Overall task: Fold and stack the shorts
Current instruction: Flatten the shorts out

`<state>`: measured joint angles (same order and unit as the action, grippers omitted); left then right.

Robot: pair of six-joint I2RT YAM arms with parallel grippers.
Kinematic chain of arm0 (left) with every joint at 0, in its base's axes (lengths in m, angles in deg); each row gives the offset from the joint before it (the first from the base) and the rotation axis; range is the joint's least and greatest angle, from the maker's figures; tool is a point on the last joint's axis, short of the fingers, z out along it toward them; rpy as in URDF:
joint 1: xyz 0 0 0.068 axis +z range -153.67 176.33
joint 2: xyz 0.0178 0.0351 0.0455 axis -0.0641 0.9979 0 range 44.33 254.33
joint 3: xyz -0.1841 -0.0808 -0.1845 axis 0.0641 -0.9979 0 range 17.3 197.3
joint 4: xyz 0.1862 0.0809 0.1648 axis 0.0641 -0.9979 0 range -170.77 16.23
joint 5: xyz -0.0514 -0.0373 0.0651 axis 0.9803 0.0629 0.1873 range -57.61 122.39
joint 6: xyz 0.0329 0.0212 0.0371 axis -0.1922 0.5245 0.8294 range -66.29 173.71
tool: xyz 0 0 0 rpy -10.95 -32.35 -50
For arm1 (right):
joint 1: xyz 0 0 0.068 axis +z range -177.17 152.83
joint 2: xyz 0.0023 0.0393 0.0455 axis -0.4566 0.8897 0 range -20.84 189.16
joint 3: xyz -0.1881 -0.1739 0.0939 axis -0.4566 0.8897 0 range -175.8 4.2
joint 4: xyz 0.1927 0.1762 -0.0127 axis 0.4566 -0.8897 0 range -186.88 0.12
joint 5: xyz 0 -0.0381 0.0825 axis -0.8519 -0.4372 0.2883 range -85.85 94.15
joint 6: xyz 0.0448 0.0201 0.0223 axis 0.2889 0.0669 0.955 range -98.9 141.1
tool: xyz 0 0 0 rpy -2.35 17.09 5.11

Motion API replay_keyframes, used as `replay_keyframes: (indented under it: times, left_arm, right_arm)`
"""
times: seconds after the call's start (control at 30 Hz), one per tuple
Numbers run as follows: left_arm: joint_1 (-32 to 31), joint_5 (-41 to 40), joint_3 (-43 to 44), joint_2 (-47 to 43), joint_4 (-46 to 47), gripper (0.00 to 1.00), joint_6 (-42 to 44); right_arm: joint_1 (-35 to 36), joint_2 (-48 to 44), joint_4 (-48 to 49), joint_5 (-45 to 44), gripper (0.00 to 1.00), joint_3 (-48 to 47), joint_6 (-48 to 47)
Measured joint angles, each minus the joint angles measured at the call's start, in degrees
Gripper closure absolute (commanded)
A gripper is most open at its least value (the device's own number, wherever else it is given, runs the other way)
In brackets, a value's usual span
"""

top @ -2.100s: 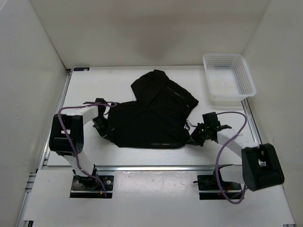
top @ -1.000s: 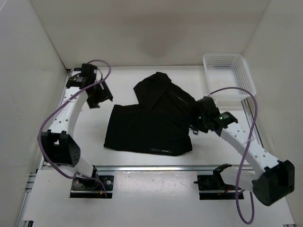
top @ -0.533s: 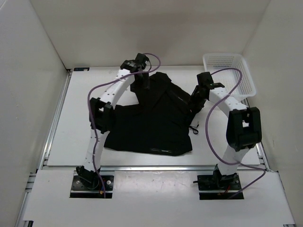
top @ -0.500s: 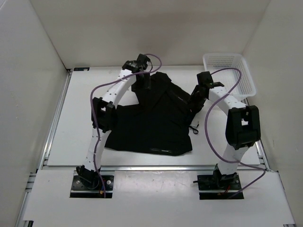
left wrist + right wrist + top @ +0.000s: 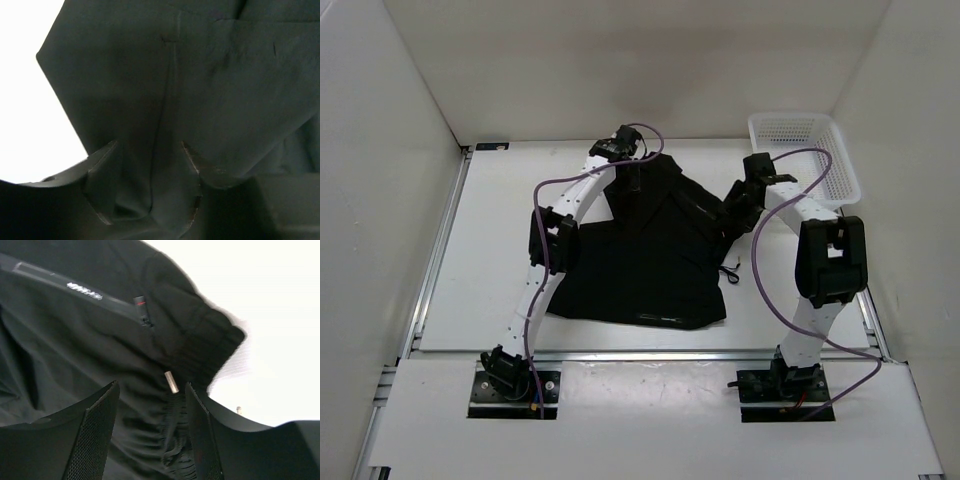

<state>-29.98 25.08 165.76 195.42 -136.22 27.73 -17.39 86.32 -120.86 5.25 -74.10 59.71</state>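
The black shorts (image 5: 640,260) lie spread in the middle of the table, one part folded over toward the far side. My left gripper (image 5: 633,183) is down on their far top part. In the left wrist view the fingers (image 5: 105,170) stand apart, pressed into the shorts (image 5: 200,75), and a ridge of cloth rises between them. My right gripper (image 5: 732,210) hangs over the shorts' right edge. In the right wrist view it is open (image 5: 151,385) above the gathered waistband (image 5: 200,350), with a metal cord tip (image 5: 171,381) between its fingers.
A white mesh basket (image 5: 810,208) stands at the back right, close behind the right arm. A loose cord end (image 5: 730,272) lies on the table by the shorts' right edge. White walls close in the table on three sides.
Both arms have swung from the near sides of the shorts to their far part. The left gripper has come from the left onto the cloth and narrowed.
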Motion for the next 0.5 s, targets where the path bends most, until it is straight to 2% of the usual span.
replay_keyframes:
  times: [0.1, 0.27, 0.3, 0.33, 0.43, 0.5]
  left_arm:
    - [0.0, 0.61, 0.0, 0.57, 0.92, 0.57, 0.09]
    - [0.13, 1.55, 0.02, 0.66, 1.81, 0.58, 0.98]
    - [0.31, 1.84, 0.02, 0.66, 1.81, 0.62, 1.14]
    - [0.33, 2.03, 0.02, 0.66, 1.86, 0.71, 1.22]
    - [0.46, 2.58, 0.02, 0.66, 2.27, 0.88, 1.57]
    - [0.59, 2.91, 0.02, 0.66, 2.54, 0.9, 1.84]
  right_arm:
    - [-0.72, 0.87, 0.13, 0.63, 0.38, 0.72, 0.09]
    - [-0.74, 3.76, 1.53, 0.81, 0.38, 0.87, 0.2]
    - [-0.72, 3.93, 1.66, 0.79, 0.38, 0.87, 0.24]
    - [-0.72, 4.09, 1.7, 0.76, 0.38, 0.87, 0.24]
    - [-0.72, 4.44, 2.34, 0.74, 0.38, 0.85, 0.31]
    - [-0.76, 4.76, 2.71, 0.66, 0.38, 0.83, 0.37]
